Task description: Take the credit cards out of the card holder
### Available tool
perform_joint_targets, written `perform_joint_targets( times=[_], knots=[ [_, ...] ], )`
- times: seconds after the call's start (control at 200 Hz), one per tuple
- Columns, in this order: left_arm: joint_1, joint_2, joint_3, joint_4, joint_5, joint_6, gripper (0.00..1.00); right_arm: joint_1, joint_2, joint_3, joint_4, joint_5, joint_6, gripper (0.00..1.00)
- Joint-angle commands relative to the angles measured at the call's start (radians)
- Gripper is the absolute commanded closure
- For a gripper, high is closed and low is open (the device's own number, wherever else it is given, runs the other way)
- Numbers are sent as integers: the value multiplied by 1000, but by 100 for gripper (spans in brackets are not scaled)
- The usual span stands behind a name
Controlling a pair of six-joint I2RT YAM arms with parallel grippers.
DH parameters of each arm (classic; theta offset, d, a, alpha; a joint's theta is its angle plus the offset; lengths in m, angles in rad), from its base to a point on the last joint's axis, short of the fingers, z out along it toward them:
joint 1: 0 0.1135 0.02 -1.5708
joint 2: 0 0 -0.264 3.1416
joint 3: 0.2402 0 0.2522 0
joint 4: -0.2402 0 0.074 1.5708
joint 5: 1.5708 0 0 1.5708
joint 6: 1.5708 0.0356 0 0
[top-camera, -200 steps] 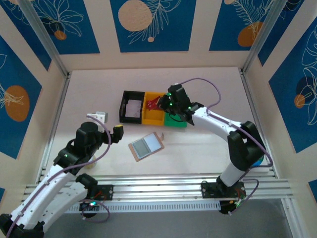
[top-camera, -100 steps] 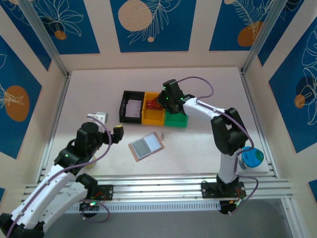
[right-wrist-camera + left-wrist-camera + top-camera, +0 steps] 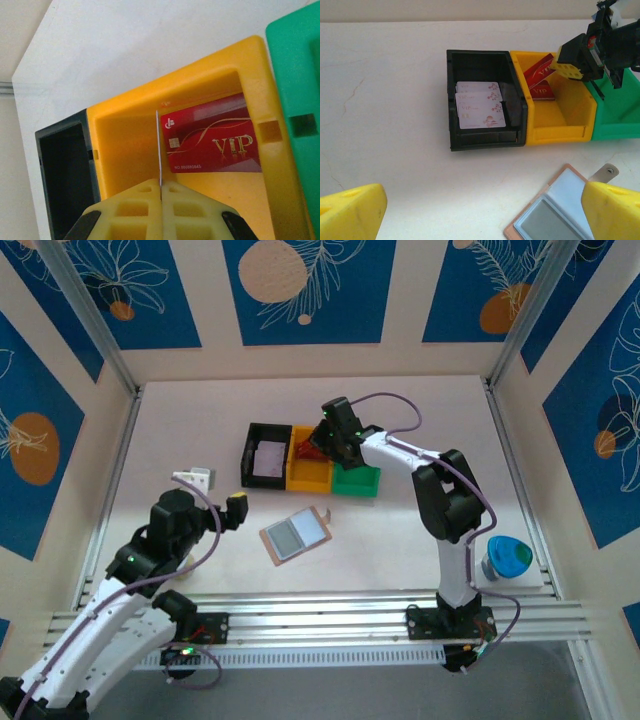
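- The right tool is clamped on a red card, which it holds edge-up over the yellow bin. From its own wrist camera we see only the card's thin pale edge rising between the pads.
- A second red VIP card leans against the wall of that bin. We judge red cards are being sorted here, and the held one hangs upright so it can drop in beside it.
- The black bin next door holds a stack of white VIP cards, so each colour appears to have its own bin. The green bin looks empty.
- The card holder lies open on the tabletop, near the arms and just in front of the bins. Its grey-blue pockets face up and its snap tab is splayed out (we cannot tell whether any card remains inside).
- The left tool hovers with its yellow fingers spread wide, gripping nothing, probably waiting to steady the holder.
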State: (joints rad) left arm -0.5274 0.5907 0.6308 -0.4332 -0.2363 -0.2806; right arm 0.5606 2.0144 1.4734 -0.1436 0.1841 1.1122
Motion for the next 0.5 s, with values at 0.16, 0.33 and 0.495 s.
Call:
perform_joint_targets(
  times=[0.16, 0.33, 0.495],
  knots=[
    [9, -3, -5, 23, 9, -1, 0, 7, 19, -3, 79, 26, 58, 98],
    [10, -4, -7, 24, 11, 0, 0, 18, 33, 10, 89, 28, 59, 99],
    [9, -8, -8, 23, 12, 0, 0, 18, 45, 3, 86, 38, 79, 100]
  ],
)
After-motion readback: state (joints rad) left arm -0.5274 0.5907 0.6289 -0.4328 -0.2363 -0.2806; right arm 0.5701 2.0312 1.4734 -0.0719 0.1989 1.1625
